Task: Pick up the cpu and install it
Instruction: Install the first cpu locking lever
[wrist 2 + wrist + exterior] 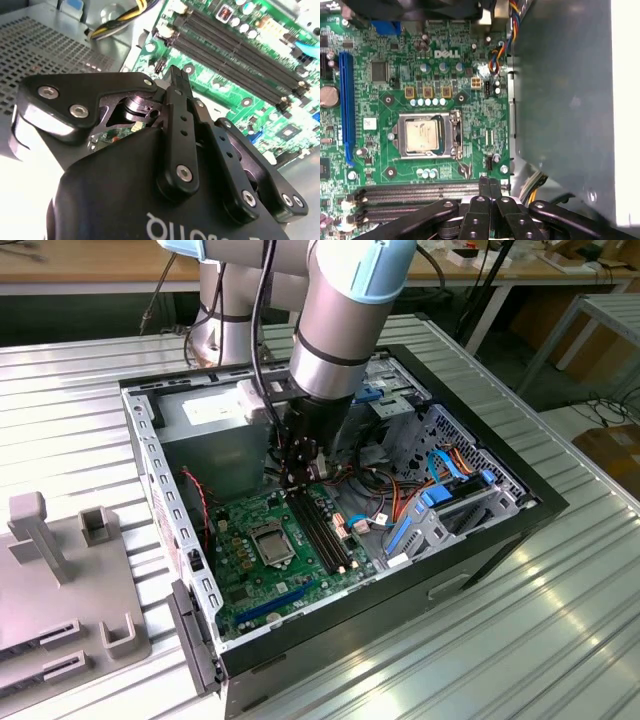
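I read the cpu (422, 136) as already seated in its socket frame (455, 135) on the motherboard (395, 75). Gripper (489, 187), fingers pressed together and empty, hangs above the memory slots (415, 192).

Silver arm (330, 330) with pale-blue joint caps, black cable alongside; black pincer (176, 80) links (silver screws)
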